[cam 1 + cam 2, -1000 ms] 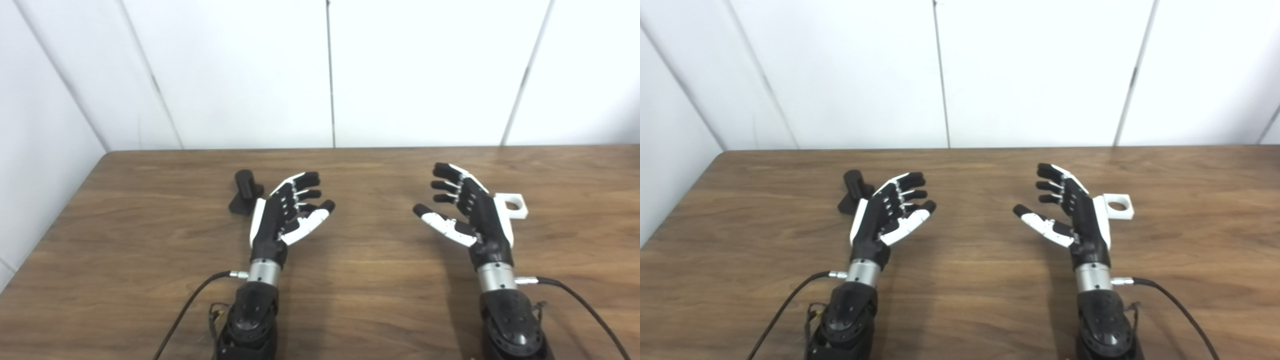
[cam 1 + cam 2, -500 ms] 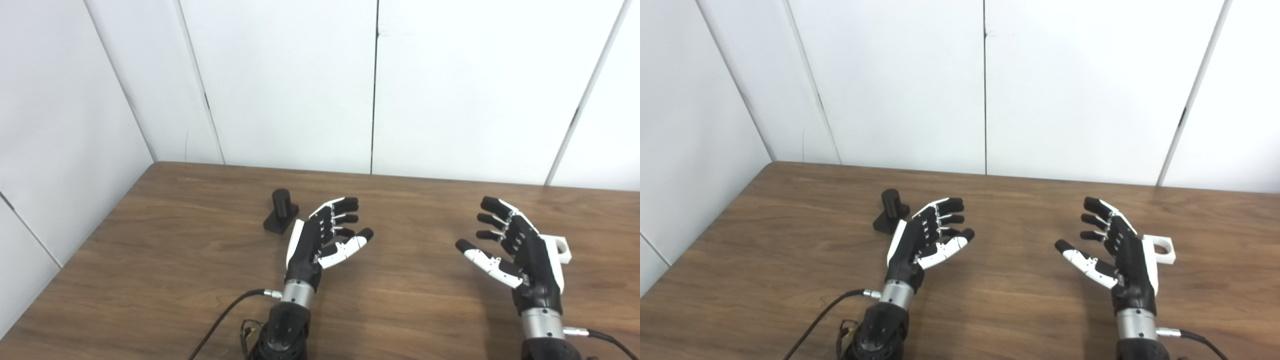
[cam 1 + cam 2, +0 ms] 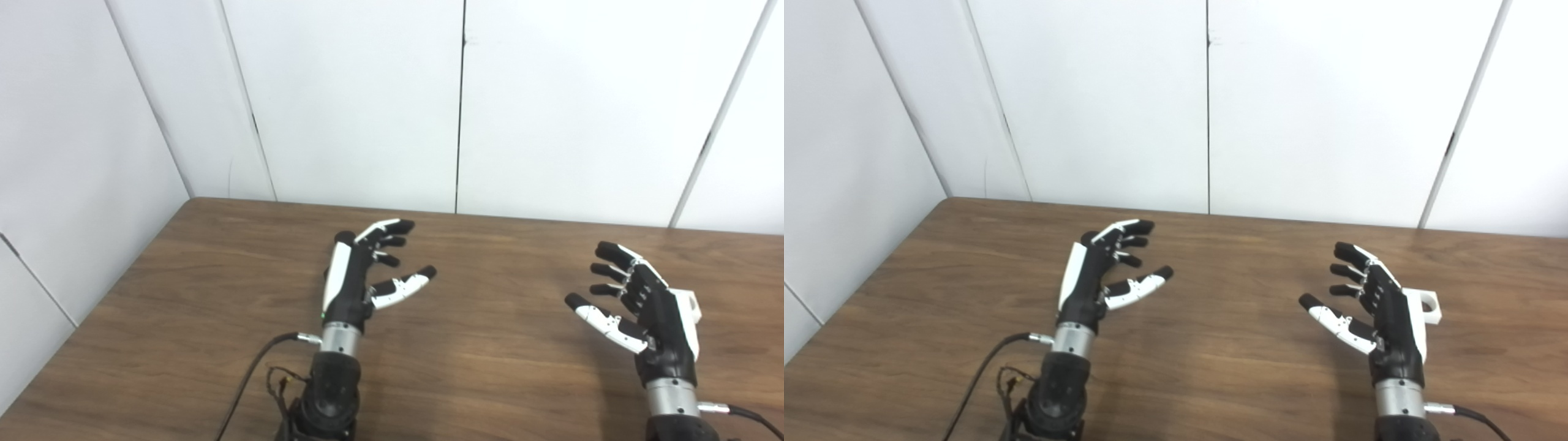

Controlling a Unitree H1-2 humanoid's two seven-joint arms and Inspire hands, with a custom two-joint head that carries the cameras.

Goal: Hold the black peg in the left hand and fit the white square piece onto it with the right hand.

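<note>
Reaching with my open left hand (image 3: 361, 272) hiding most of the black peg (image 3: 344, 236) at its 11 o'clock, I might knock it over, while my open right hand (image 3: 1381, 309) waits beside the white square piece (image 3: 1428, 305).

Wooden table (image 3: 1213, 367) (peg (image 3: 1088, 236), white piece (image 3: 1428, 304))

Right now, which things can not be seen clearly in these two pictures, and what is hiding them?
- Black peg: both views show only its top; the left hand covers the rest, so contact cannot be told.
- White square piece: the right hand hides its near side; in the left eye view only a corner shows.
- Right forearm: cut off by the bottom edge.
- Table: its right side runs out of frame.
</note>
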